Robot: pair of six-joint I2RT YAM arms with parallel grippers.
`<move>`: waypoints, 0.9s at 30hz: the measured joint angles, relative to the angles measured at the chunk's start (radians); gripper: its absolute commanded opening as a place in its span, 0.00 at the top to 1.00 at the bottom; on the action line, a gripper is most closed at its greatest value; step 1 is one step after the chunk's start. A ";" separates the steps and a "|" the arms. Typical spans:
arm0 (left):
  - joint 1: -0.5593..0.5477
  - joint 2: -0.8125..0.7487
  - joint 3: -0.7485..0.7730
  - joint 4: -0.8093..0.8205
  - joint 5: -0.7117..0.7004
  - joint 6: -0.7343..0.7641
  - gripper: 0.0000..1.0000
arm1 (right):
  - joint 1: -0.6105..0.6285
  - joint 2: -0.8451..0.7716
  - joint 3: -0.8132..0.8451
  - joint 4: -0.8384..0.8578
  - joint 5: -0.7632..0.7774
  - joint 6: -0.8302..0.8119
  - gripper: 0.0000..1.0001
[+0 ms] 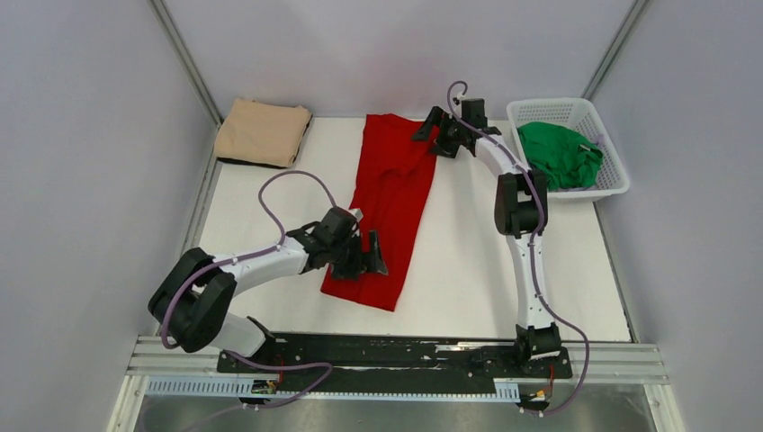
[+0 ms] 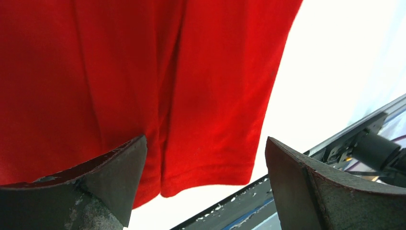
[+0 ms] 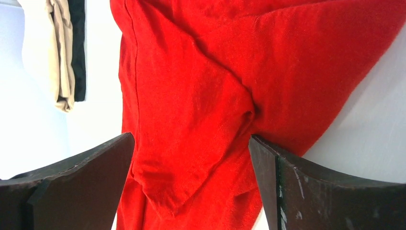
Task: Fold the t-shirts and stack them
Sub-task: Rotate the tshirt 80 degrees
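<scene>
A bright red t-shirt point(image 1: 389, 205) lies folded lengthwise into a long strip down the middle of the white table point(image 1: 504, 270). My left gripper point(image 1: 364, 256) hovers open over its near hem point(image 2: 210, 177), fingers spread wide above the cloth. At the far end my right gripper point(image 1: 430, 132) is open too, straddling the folded-in sleeve point(image 3: 191, 143). A tan beige t-shirt point(image 1: 264, 131) sits folded at the back left corner and shows in the right wrist view point(image 3: 62, 57). The green t-shirt point(image 1: 560, 153) is crumpled inside the basket.
A white lattice basket point(image 1: 612, 171) stands at the back right holding the green shirt. The black rail with the arm bases point(image 1: 396, 353) runs along the table's near edge and shows in the left wrist view point(image 2: 335, 153). Grey walls close in both sides.
</scene>
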 measured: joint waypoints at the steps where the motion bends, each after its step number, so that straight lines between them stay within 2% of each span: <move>1: -0.026 0.018 0.025 -0.018 -0.012 0.003 0.00 | 0.001 0.012 0.022 -0.002 0.008 -0.003 0.00; 6: -0.112 0.023 0.107 -0.128 -0.072 0.020 0.00 | 0.012 0.024 0.061 -0.011 0.092 -0.053 0.00; 10: -0.124 -0.060 0.121 -0.180 -0.100 0.054 0.00 | 0.011 -0.014 0.040 -0.030 0.164 -0.117 0.00; 15: -0.123 -0.240 0.122 -0.234 -0.199 0.079 0.00 | 0.006 -0.214 -0.170 -0.044 0.206 -0.171 0.00; 19: -0.089 -0.299 0.128 -0.307 -0.295 0.074 0.00 | 0.009 -0.433 -0.398 -0.044 0.211 -0.187 0.00; 23: 0.016 -0.278 0.121 -0.381 -0.334 0.067 0.10 | 0.056 -0.635 -0.619 -0.043 0.241 -0.189 0.00; 27: 0.095 -0.253 0.077 -0.427 -0.354 0.065 0.21 | 0.172 -0.781 -0.819 -0.046 0.286 -0.178 0.00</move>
